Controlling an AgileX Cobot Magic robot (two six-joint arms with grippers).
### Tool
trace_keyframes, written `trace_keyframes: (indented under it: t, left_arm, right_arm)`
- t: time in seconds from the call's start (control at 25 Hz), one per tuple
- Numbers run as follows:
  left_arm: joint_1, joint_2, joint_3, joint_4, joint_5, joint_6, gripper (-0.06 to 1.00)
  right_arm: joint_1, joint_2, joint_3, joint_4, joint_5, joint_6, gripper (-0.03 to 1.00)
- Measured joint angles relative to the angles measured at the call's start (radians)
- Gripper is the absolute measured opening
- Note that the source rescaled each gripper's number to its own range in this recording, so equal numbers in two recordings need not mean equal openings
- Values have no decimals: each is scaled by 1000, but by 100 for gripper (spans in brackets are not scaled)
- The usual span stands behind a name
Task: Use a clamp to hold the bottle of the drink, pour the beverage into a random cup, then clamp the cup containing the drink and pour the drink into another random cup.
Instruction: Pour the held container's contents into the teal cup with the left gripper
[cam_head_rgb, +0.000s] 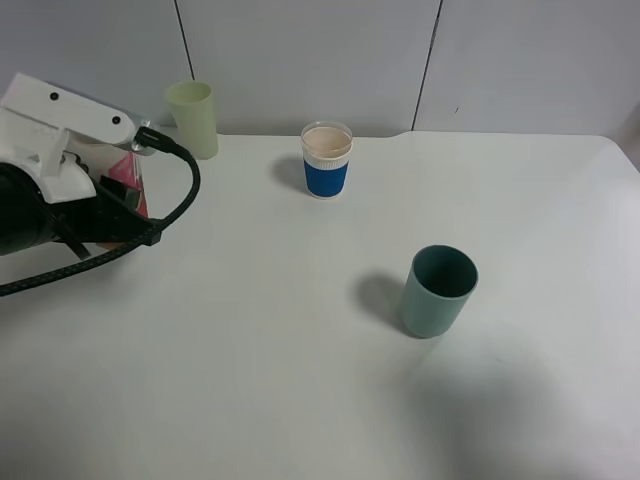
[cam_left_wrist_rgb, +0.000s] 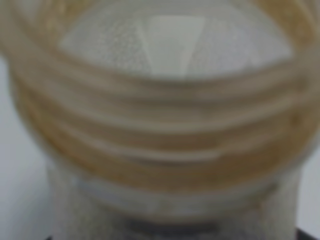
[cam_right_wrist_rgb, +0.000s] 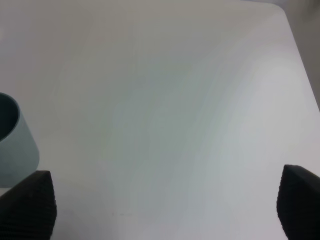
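Note:
The bottle (cam_left_wrist_rgb: 165, 130) fills the left wrist view, blurred: a clear threaded neck with brownish rings. In the exterior high view its red label (cam_head_rgb: 130, 185) shows at the left table edge, under my left gripper (cam_head_rgb: 118, 205), which is shut on it; the fingers are hidden. A blue-and-white cup (cam_head_rgb: 327, 160) holding beige drink stands at the back middle. A pale green cup (cam_head_rgb: 192, 118) stands at the back left. A teal cup (cam_head_rgb: 437, 290) stands right of centre and looks empty. My right gripper (cam_right_wrist_rgb: 162, 205) is open and empty, with the teal cup (cam_right_wrist_rgb: 12, 145) just beside one fingertip (cam_right_wrist_rgb: 27, 205).
The white table (cam_head_rgb: 250, 350) ends at a grey panelled wall behind the cups. A black cable (cam_head_rgb: 170, 215) loops from the left arm over the table. The right arm is out of the exterior high view. The table's far right edge (cam_right_wrist_rgb: 300, 55) shows in the right wrist view.

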Motion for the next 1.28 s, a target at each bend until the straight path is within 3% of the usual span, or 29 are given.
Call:
trace_keyframes:
  t: [0.16,1.28]
  left_arm:
    - [-64,0,-48,-59,-78,127,0]
    - [-390,391,-368,-76,-165,391,0]
  right_arm:
    - [0,0,0,0,0,0,64]
    - [0,0,0,0,0,0,64]
